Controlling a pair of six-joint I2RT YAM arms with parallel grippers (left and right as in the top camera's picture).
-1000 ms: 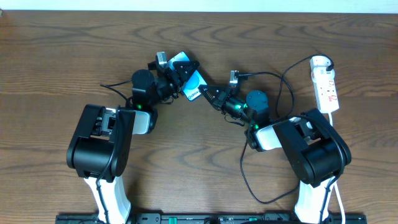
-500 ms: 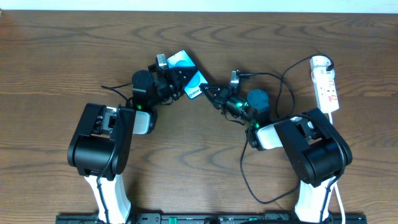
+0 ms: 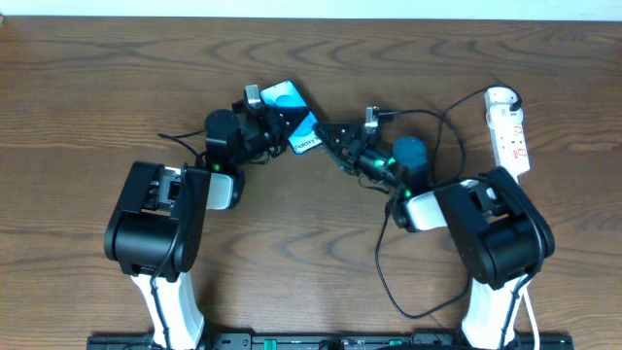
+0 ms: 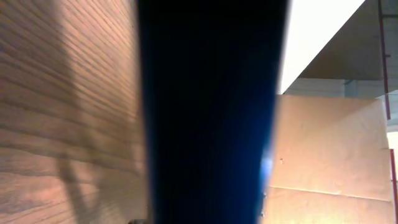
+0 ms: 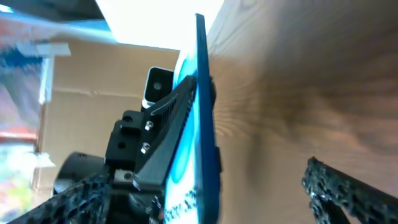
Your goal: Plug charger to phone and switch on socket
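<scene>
Holding the phone [image 3: 284, 96] up flat, just left of centre over the worktop [image 3: 97, 97], clenched in the left gripper [image 3: 277, 119], likely to steady it and point the port end rightward. Meeting it with the right gripper [image 3: 335, 138] released, jaws wide either side of that end, gripping nothing. Cannot tell whether the charger [image 3: 418, 113] tip is seated. Trailing away rightward to the socket [image 3: 508, 131], well apart, switch probably not yet pressed.
</scene>
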